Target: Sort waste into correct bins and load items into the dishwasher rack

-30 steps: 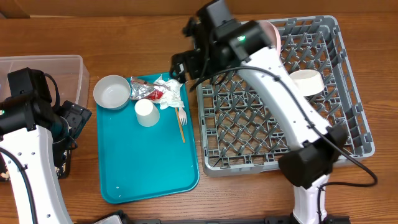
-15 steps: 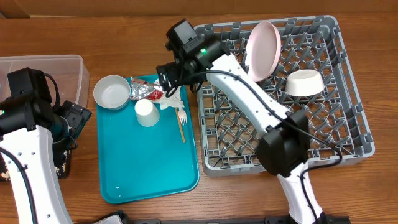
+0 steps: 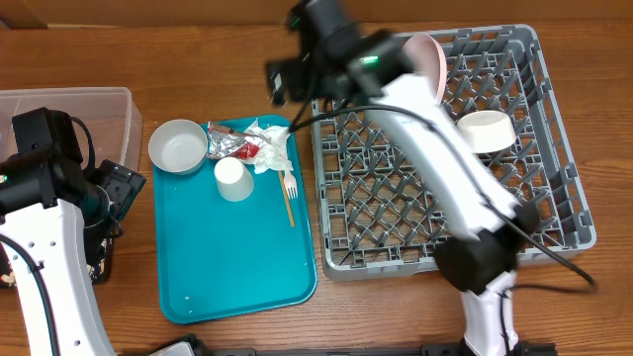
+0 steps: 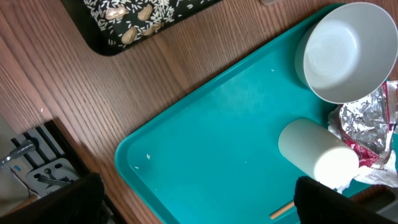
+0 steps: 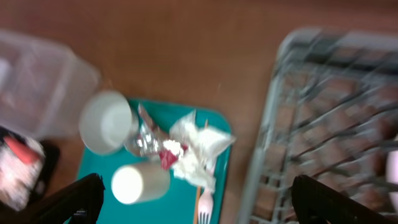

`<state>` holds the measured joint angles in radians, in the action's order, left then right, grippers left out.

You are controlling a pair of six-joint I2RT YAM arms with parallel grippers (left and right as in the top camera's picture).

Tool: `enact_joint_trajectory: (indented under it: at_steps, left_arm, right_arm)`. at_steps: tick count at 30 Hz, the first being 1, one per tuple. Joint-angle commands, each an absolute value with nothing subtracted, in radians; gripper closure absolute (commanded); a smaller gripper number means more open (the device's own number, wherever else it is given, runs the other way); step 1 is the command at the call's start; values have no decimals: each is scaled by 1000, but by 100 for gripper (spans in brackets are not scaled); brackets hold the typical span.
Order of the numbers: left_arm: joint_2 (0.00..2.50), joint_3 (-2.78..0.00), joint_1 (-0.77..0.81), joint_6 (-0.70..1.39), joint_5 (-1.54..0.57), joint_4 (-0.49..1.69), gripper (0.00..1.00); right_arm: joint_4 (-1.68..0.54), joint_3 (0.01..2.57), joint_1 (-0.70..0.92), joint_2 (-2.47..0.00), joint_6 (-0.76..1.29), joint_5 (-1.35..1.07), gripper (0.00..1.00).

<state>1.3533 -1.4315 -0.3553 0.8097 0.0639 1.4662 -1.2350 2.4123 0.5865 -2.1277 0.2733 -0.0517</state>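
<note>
On the teal tray [image 3: 237,257] lie a white bowl [image 3: 178,145], a white cup [image 3: 232,179], a foil wrapper [image 3: 227,145], a crumpled napkin [image 3: 273,148] and a fork [image 3: 289,190]. The grey rack [image 3: 396,213] holds a pinkish plate [image 3: 425,51] and a bowl [image 3: 487,131]. My right gripper [image 3: 280,81] hangs open and empty above the table behind the tray; its blurred view shows the napkin [image 5: 199,146], cup [image 5: 140,182] and bowl [image 5: 106,121] below. My left gripper [image 3: 119,193] is open and empty at the tray's left edge [image 4: 134,155], near the cup [image 4: 317,155].
The clear tub [image 3: 69,114] stands at far left. The black tray [image 4: 109,43] with rice and nuts lies under my left arm; the right wrist view shows an orange carrot [image 5: 18,149] in it. The rack fills the right side.
My right gripper dipped toward the napkin half a second ago, then pulled back up and away empty. The napkin, wrapper and left arm have not moved.
</note>
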Motion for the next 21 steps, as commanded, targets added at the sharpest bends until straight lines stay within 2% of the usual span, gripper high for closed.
enact_joint_trajectory:
  at_steps: [1,9,14,21]
  left_arm:
    - [1359,-1443,-360,819,61,1465,0]
    - [1359,-1443,-360,819,61,1465,0]
    - [1359,-1443,-360,819,61,1465,0]
    - [1359,-1443,-360,819,61,1465,0]
  right_arm:
    - [-1270,2492,488,-1931,263,64,0]
    - [-1430,2492,166,-1845,296,263,0]
    - [-1546,2453,-75,-1859,297,268,0]
    - [-1569,2447,-270,-1862,296,268,0]
